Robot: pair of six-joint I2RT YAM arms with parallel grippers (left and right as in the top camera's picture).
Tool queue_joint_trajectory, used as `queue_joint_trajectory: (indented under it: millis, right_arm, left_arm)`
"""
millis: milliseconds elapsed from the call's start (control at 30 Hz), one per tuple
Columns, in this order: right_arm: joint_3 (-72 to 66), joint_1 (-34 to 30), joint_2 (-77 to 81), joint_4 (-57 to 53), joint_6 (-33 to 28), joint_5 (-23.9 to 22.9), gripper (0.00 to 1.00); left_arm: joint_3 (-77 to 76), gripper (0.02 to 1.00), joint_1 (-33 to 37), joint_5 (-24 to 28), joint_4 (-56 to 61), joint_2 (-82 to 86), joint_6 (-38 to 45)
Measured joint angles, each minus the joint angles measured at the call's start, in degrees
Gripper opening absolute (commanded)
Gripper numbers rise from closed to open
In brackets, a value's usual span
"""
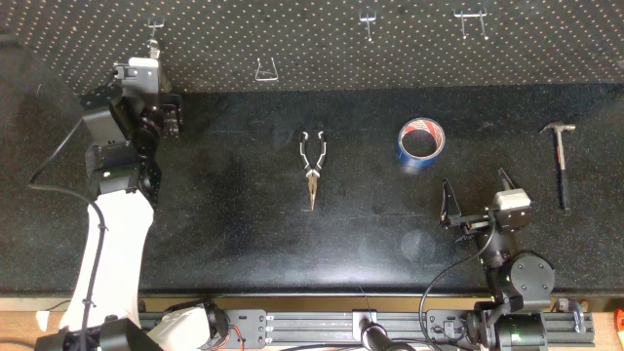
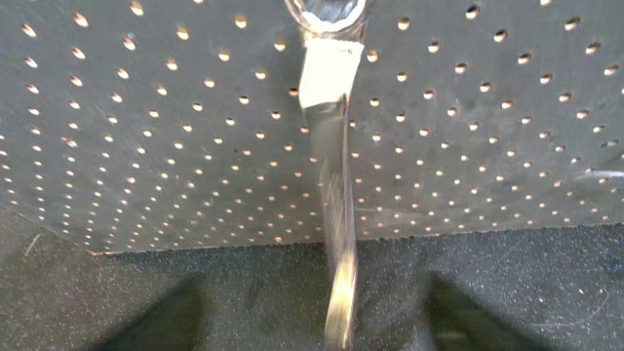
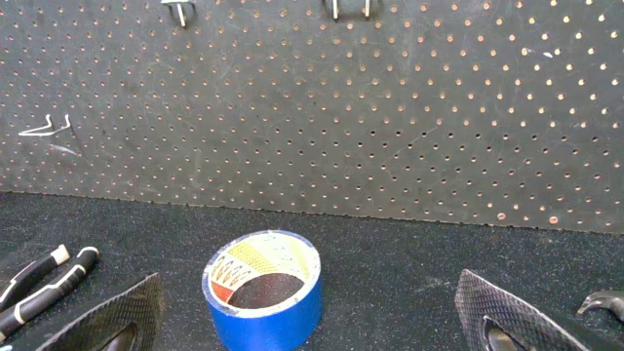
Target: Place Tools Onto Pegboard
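Pliers (image 1: 312,168), tape roll (image 1: 421,142), hammer (image 1: 560,161) on mat (image 1: 234,214), wrench (image 2: 331,195) at pegboard (image 2: 146,146)

Top overhead; wrists face pegboard (image 3: 390,117), left closest.

Wrench (image 2: 330,166): its ring end runs off the left wrist view's edge; I see the lower shaft as a blur.
Pliers (image 3: 44,281): in the right wrist view I get two handle tips; the rest is cut off.
Hammer (image 3: 602,304): a sliver of head at that view's edge; handle cut off.
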State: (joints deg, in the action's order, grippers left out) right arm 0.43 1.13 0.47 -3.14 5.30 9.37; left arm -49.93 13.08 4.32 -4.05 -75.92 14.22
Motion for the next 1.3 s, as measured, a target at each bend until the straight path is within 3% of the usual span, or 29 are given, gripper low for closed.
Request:
queue_joint_trajectory:
  millis: [200, 433, 567, 633, 733, 867, 933, 1067, 1300]
  right_arm:
    - [0.0, 0.0, 0.0, 0.0, 0.0, 0.0, 0.976]
    - [0.0, 0.0, 0.0, 0.0, 0.0, 0.0, 0.976]
    - [0.0, 0.0, 0.0, 0.0, 0.0, 0.0, 0.976]
    - [0.0, 0.0, 0.0, 0.0, 0.0, 0.0, 0.976]
    - [0.0, 0.0, 0.0, 0.0, 0.0, 0.0, 0.976]
    - [0.0, 0.0, 0.0, 0.0, 0.0, 0.0, 0.974]
    - [0.0, 0.0, 0.0, 0.0, 0.0, 0.0, 0.976]
    - [0.0, 0.0, 0.0, 0.0, 0.0, 0.0, 0.976]
    - [0.0, 0.0, 0.0, 0.0, 0.0, 0.0, 0.976]
  left_arm:
    - [0.0, 0.996, 0.0, 0.7, -6.4, 2.1, -0.2]
    - [-0.1, 0.998, 0.0, 12.1, -14.2, 19.2, -0.7]
    - [-0.2, 0.998, -1.2, 14.7, -20.2, 21.4, -9.1]
    - [-0.3, 0.998, -5.9, 11.6, -28.1, 21.5, -13.3]
    - [-0.2, 0.998, -19.1, 3.8, -37.1, 21.0, -20.5]
    - [-0.8, 0.998, -32.5, -5.2, -42.1, 17.5, -31.2]
    - [-1.8, 0.998, -36.1, -7.3, -42.4, 14.1, -34.3]
    - [-6.5, 0.998, -39.8, -9.0, -42.3, 3.1, -39.5]
    - [-21.6, 0.998, -40.6, -9.1, -47.0, -17.0, -42.9]
